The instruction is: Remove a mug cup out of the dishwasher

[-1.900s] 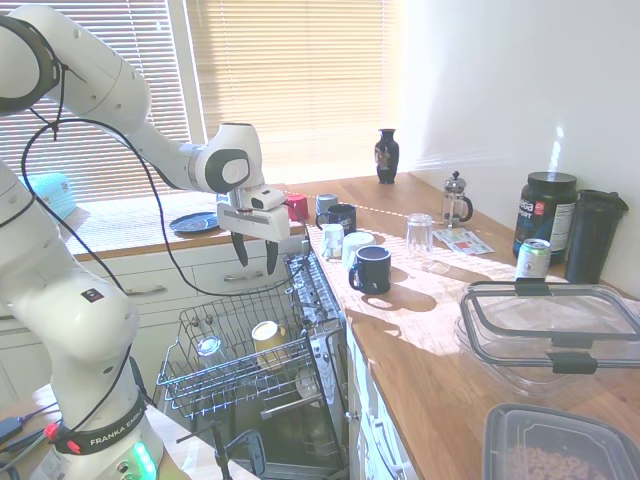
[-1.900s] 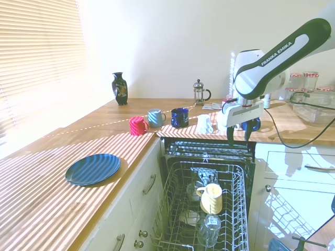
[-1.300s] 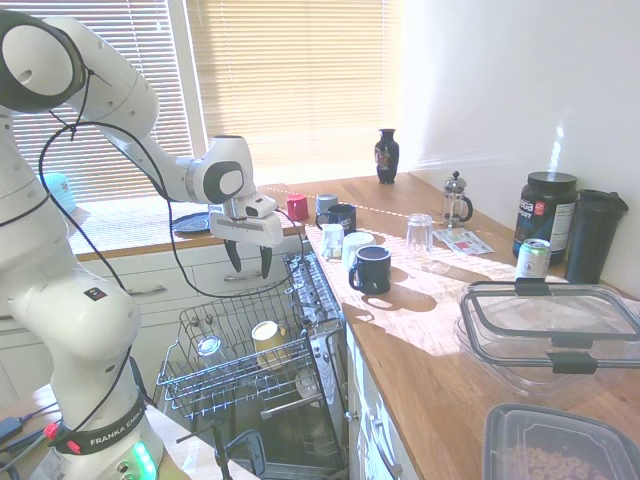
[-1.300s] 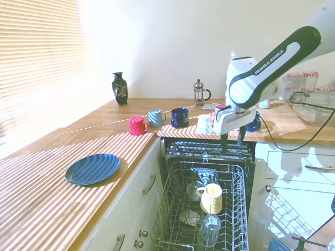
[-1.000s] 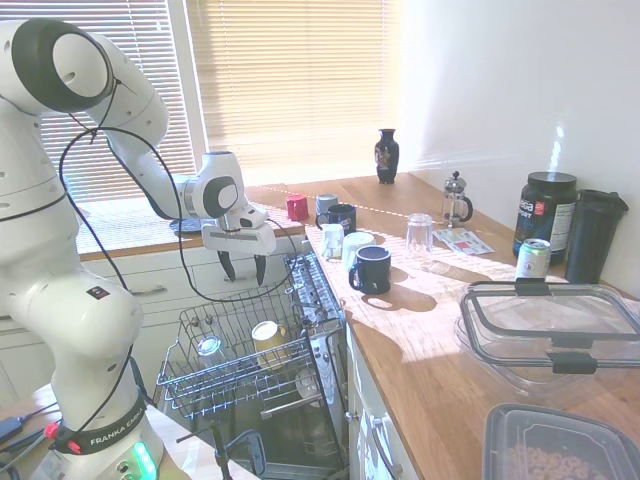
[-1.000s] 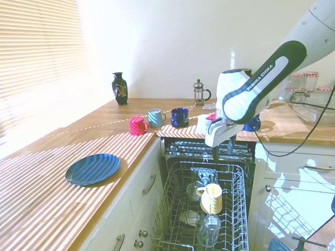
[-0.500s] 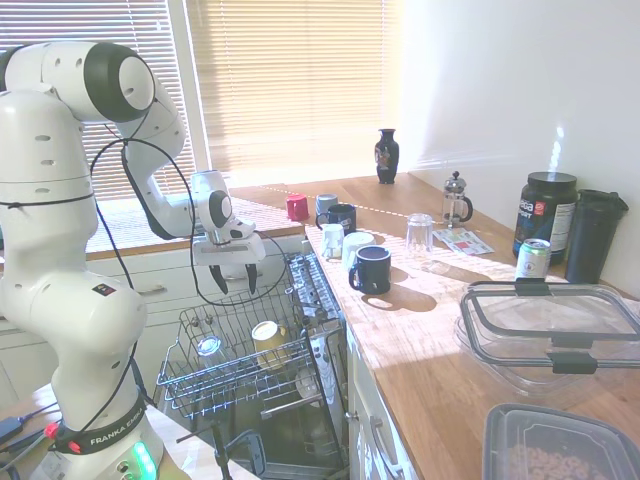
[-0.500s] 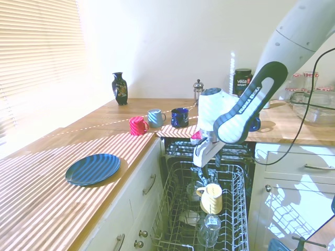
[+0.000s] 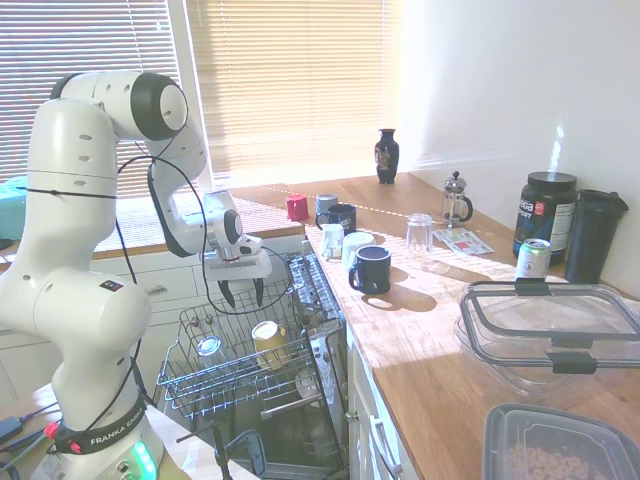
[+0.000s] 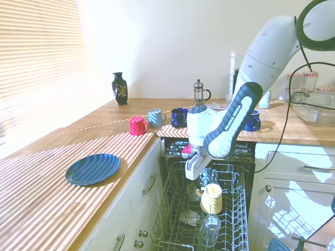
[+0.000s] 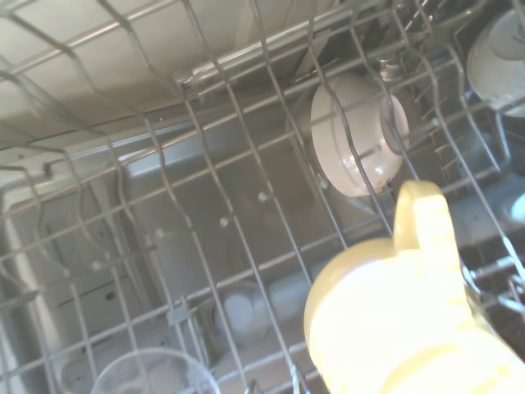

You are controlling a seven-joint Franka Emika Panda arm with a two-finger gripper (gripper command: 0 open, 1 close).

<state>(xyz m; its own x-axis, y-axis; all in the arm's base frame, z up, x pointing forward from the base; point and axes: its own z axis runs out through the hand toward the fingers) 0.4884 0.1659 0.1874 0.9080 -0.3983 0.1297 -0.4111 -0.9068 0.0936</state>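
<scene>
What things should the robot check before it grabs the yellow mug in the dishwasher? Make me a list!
1. Dishwasher rack pulled out so the mug can be reached: ok.
2. Yellow mug in sight, sitting in the rack: ok; it also shows in the wrist view.
3. Gripper open and empty: ok, its fingers are spread with nothing between them.
4. Gripper right over the mug: not ok, it hangs above the rack, off to the side of the mug.
5. Drinking glass next to the mug out of the way: cannot tell, it sits close by in the same rack.
6. Mug's handle free of the wires: cannot tell.
</scene>
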